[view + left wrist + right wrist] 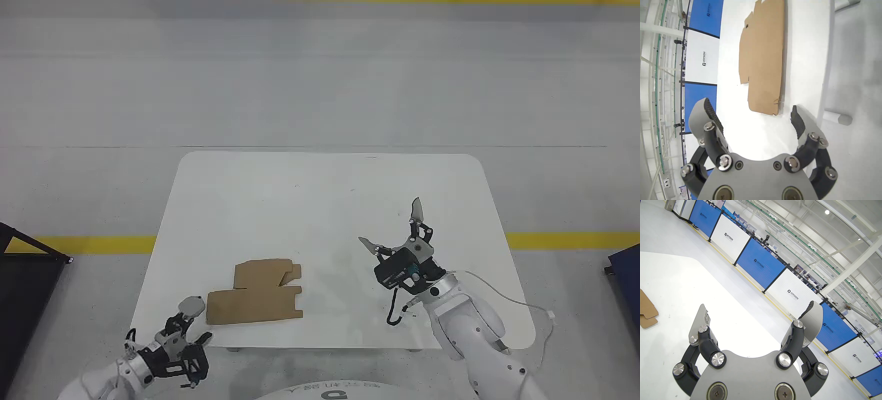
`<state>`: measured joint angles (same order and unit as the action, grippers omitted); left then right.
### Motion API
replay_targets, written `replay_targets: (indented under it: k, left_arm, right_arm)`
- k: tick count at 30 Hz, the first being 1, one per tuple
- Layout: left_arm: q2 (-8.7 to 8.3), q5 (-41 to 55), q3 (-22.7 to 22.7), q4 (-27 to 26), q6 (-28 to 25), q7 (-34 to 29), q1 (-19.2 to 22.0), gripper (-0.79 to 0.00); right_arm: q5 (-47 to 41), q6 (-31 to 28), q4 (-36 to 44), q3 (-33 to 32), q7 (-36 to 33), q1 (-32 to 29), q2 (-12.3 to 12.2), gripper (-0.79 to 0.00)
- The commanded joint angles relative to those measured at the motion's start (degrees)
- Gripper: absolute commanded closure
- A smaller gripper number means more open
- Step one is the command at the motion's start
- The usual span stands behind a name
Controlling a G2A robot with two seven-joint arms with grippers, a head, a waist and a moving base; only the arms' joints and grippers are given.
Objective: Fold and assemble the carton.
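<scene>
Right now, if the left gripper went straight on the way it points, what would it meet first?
Most likely the flat carton: its near edge lies on the table just ahead of the open left gripper. It may skim over it, though; height is hard to judge.

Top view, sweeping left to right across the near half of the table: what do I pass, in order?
left gripper, open, at the table's near left corner → carton, lying flat → right gripper, open, empty
</scene>
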<state>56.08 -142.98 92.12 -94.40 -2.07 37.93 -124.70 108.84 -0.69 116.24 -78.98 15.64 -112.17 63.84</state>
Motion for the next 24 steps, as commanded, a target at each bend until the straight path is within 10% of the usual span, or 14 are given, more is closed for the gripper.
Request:
replay_targets:
  k: [1,15,24]
  left_arm:
    - [0.00,0.3,-0.1,-0.4,-0.3,-0.4,-0.1,-0.785]
    - [0.02,-2.5,-2.3,-6.5,-5.8,-10.1,1.0,-0.628]
    - [0.48,-5.6,-6.0,-8.5,-6.6,-19.1,2.0,-0.391]
  right_arm:
    - [0.0,0.0,0.0,0.0,0.0,0.0,0.0,-0.785]
    - [0.0,0.0,0.0,0.0,0.0,0.0,0.0,-0.785]
    - [0.0,0.0,0.0,0.0,0.0,0.0,0.0,-0.785]
